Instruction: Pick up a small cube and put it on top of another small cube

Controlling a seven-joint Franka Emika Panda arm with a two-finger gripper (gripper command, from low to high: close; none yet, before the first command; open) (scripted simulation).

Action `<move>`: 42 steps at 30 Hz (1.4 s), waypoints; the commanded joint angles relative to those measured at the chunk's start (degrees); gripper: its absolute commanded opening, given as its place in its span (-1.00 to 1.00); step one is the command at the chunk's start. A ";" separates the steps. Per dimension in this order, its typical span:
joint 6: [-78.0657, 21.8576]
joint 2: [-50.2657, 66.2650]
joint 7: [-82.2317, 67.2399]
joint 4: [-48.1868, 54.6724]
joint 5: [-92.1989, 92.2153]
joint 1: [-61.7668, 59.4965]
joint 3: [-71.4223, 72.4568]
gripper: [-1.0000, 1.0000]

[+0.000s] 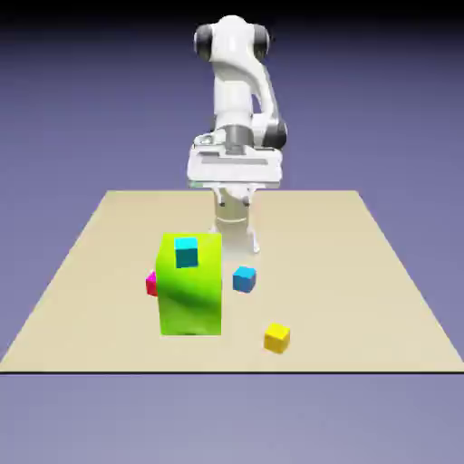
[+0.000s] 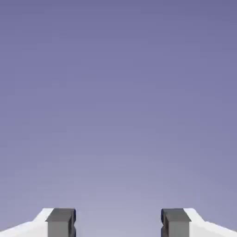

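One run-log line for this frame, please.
phase: pre-grasp | gripper: open, empty, raised | yellow cube: on table, untouched | blue cube: on table, top bare

yellow cube unobstructed, green block well apart

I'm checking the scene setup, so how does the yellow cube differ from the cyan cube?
The yellow cube lies on the table near its front edge; the cyan cube sits raised on the big green block. They differ in colour. Both look the same small size, and neither is in the open gripper.
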 commanded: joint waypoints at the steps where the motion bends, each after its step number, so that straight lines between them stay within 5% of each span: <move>1: -2.21 2.08 -0.26 1.56 -1.12 -0.04 0.81 0.00; 32: -70.63 66.45 -8.39 49.72 -35.80 -1.21 25.92 0.00; 37: -65.36 71.79 -5.99 46.91 -40.68 -2.46 23.92 0.00; 38: -65.36 71.79 -5.99 46.91 -40.68 -2.46 23.92 -1.00; 42: -72.24 67.77 -8.64 50.56 -36.56 -1.18 26.54 -1.00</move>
